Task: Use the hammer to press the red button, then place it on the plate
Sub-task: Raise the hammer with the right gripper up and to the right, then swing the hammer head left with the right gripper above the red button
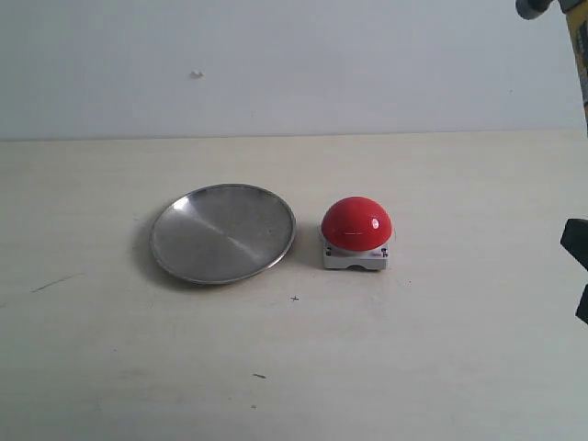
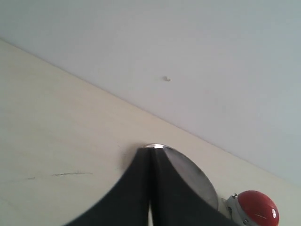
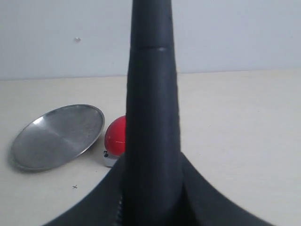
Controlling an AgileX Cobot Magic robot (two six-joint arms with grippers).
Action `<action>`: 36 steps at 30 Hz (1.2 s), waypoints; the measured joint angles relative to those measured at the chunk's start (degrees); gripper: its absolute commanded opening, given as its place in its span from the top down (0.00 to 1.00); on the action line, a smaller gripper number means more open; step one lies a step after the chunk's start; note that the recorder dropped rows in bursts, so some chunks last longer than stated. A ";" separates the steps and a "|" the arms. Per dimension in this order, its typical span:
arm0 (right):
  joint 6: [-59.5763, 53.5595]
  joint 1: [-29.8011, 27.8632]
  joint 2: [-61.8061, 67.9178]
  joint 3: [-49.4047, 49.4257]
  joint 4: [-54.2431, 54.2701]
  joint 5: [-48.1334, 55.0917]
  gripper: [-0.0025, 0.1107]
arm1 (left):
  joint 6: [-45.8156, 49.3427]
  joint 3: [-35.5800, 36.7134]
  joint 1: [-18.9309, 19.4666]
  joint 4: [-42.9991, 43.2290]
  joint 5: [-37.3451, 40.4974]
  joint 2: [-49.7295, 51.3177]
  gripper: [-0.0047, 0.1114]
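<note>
Exterior view, from the left: what stands on the bench [image 1: 441, 367]?

First the plate [image 1: 223, 232], round and silver, lying flat left of centre. Just beside it on the right, clear of its rim, the red button [image 1: 356, 223] sits upright on its grey base. At the top right corner the hammer [image 1: 582, 55] shows only a grey piece of its head and its yellow neck.

Is the hammer touching the button?

No. It is raised off the bench and well apart from both the button and the plate.

State of the left end effector [image 2: 150, 155]?

It is noted from the left wrist view only. Its two dark fingers are pressed together, fully closed, with nothing between them. The plate and the button lie beyond its tips.

And the right end effector [image 3: 153, 193]?

In the right wrist view it is clamped on the hammer's black handle, one finger on either side. The handle runs straight up the picture, out at its top edge, and covers part of the button. The hammer's head is outside that frame.
</note>
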 measured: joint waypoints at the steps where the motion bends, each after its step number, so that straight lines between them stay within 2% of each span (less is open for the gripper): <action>1: 0.74 0.00 0.00 0.00 0.00 0.00 0.98 | 0.00 0.00 -0.45 0.00 0.00 0.00 0.96; 7: 4.11 0.00 0.00 -0.64 1.45 1.43 0.98 | 0.00 0.00 -0.82 0.00 0.00 0.00 0.96; 13: 4.42 0.00 0.56 -9.12 -1.91 13.47 0.98 | 0.00 0.00 -0.82 0.00 0.00 0.00 0.96; 15: 7.38 0.00 2.39 -12.69 -8.34 18.70 0.98 | 0.00 0.00 -0.82 0.00 0.00 0.00 0.96; 18: 27.16 0.00 5.35 -16.92 -32.34 28.39 0.98 | 0.00 0.00 -0.82 0.00 0.00 0.00 0.96; 20: 42.39 0.00 6.43 -20.43 -50.51 39.94 0.98 | 0.00 0.00 -1.42 0.00 0.00 0.00 0.96; 23: 48.56 -0.33 6.58 -24.23 -60.19 52.11 0.98 | 0.00 0.00 -2.45 0.00 0.00 0.00 0.96; 30: 37.13 -0.33 14.95 -31.00 -49.43 62.98 0.98 | 0.04 0.00 -2.83 0.00 0.00 0.00 0.96; 36: 30.97 -0.33 19.19 -31.13 -38.99 61.83 0.98 | 0.04 0.00 -4.05 0.00 0.00 0.00 0.96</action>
